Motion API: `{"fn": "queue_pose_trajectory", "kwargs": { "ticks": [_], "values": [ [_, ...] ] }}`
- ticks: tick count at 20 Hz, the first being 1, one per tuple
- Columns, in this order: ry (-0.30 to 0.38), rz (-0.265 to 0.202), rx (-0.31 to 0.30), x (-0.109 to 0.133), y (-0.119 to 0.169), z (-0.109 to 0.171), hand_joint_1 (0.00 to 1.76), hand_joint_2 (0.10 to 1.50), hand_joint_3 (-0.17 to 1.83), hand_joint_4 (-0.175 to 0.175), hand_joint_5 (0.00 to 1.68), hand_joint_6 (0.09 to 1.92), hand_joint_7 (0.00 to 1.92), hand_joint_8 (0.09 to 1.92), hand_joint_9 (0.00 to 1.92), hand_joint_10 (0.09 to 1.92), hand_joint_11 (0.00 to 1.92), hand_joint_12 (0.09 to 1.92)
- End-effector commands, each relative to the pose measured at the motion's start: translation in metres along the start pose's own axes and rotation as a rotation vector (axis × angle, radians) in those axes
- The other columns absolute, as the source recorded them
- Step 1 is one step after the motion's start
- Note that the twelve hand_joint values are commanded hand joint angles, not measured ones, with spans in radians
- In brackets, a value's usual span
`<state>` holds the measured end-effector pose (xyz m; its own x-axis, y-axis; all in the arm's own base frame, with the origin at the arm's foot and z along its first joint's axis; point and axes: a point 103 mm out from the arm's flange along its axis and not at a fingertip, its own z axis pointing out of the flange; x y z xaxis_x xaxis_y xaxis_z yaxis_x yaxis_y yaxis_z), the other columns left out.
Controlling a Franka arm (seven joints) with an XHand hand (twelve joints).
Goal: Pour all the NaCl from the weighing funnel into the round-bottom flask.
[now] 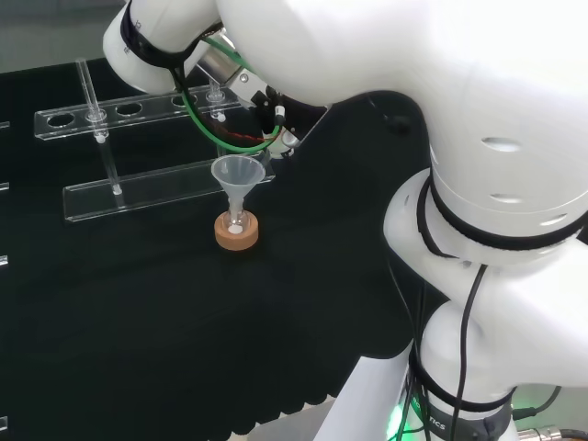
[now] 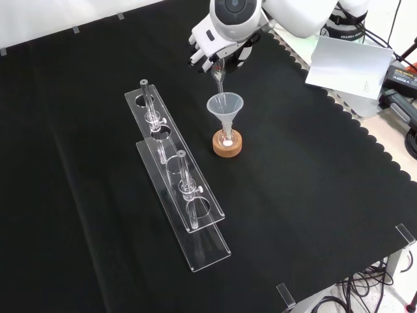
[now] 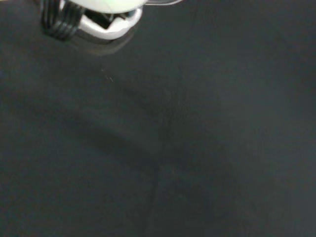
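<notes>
In the front view the hand (image 2: 218,47) hung near the top of the picture, its fingers curled round the weighing funnel (image 2: 219,78), a slim clear piece. The funnel's long axis ran steeply downward, its narrow spout pointing at the mouth of the plastic funnel (image 2: 225,106) just below. Whether the spout touched that rim could not be told, the glass being so faint.

The plastic funnel stood upright with its stem in the neck of the round-bottom flask (image 2: 227,137), which sat in a cork ring (image 2: 227,147). A small white patch, probably salt, showed inside the flask. In the head view the same funnel (image 1: 238,175) and cork ring (image 1: 237,233) stood near the middle of the cloth, with the arm's white links (image 1: 478,138) at the right.

To the left in the front view lay a clear acrylic rack (image 2: 176,173), long and set on a diagonal, well apart from the flask. The black cloth (image 2: 85,195) covered the bench, with a scalloped edge at the right. Beyond that edge lay a white sheet (image 2: 348,65) and cables.
</notes>
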<state>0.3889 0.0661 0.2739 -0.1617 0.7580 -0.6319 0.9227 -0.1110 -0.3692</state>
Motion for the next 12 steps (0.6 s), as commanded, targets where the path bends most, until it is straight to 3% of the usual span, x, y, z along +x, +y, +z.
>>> {"fn": "queue_pose_trajectory", "kwargs": {
  "ticks": [1,12],
  "values": [
    [-0.015,-0.019,-0.044,0.0068,-0.0044,-0.0110,1.13,0.73,0.45,0.175,1.39,0.38,0.63,0.71,1.18,0.15,1.02,0.91],
    [-0.051,-0.018,-0.049,0.0081,-0.0076,-0.0180,1.13,0.73,0.45,0.175,1.39,0.38,0.63,0.71,1.18,0.15,1.02,0.91]
  ]
}}
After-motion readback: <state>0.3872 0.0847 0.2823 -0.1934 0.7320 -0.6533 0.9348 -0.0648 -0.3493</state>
